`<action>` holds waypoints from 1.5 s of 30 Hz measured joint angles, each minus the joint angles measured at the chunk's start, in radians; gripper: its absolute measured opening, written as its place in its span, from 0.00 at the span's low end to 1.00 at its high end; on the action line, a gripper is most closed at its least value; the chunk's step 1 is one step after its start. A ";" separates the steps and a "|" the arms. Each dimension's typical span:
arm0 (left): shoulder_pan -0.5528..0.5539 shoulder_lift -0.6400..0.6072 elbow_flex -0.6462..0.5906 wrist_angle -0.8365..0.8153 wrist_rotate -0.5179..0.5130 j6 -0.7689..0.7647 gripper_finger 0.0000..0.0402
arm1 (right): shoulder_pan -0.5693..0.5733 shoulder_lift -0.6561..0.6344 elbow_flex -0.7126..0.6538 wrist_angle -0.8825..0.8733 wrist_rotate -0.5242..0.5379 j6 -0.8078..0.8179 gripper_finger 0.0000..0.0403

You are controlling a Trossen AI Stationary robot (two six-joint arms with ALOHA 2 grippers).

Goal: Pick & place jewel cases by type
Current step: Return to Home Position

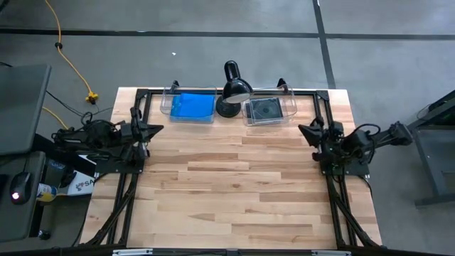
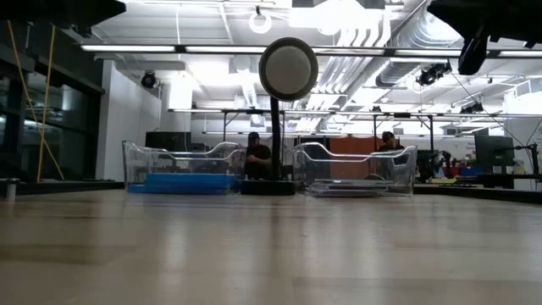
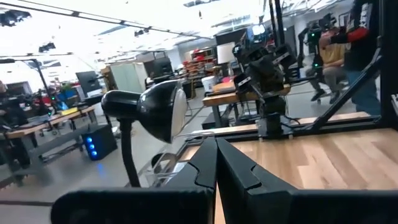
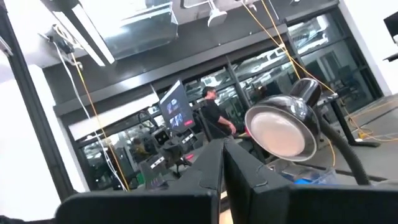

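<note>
1. In the high view, the left pincer (image 1: pixel 151 130) sat at the counter's (image 1: pixel 227 185) 9 o'clock edge. Its own wrist view showed the fingers pressed together with nothing between them.
2. The right pincer (image 1: pixel 307 131) sat mirrored at the 3 o'clock edge, equally narrow and empty.
3. The blue jewel cases (image 1: pixel 193 107) lay stacked flat in the left bin (image 1: pixel 169 99), at about 2 o'clock from the left pincer, which was the nearer one.
4. The dark jewel cases (image 1: pixel 266 109) lay in the right bin (image 1: pixel 291 99), at about 10 o'clock from the right pincer.
5. The lamp (image 1: pixel 232 91) stood between the bins, whose long sides ran 9 to 3.
6. No case showed on the open boards, so the sorting looked finished, with only parking the arms left.
</note>
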 joint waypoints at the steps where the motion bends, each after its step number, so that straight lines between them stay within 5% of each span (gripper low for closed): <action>1: 0.000 0.000 0.000 0.001 0.004 0.000 0.00 | 0.000 -0.025 0.000 -0.031 0.001 0.000 0.00; 8: 0.000 0.000 0.000 0.011 0.015 0.041 0.00 | 0.000 -0.200 0.001 -0.207 0.024 -0.006 0.00; 17: 0.000 0.000 -0.008 0.027 0.100 0.063 0.00 | -0.002 -0.193 0.009 -0.368 -0.010 0.064 0.00; 24: 0.000 0.000 -0.112 0.175 0.072 0.067 0.00 | -0.047 -0.190 0.009 -0.428 -0.036 0.106 0.00; 32: 0.000 0.000 -0.223 0.352 0.061 0.043 0.00 | -0.166 -0.190 0.003 -0.461 -0.188 0.142 0.00; 45: 0.000 0.000 -0.225 0.298 0.016 0.040 0.00 | -0.321 -0.190 0.003 -0.501 -0.346 0.181 0.00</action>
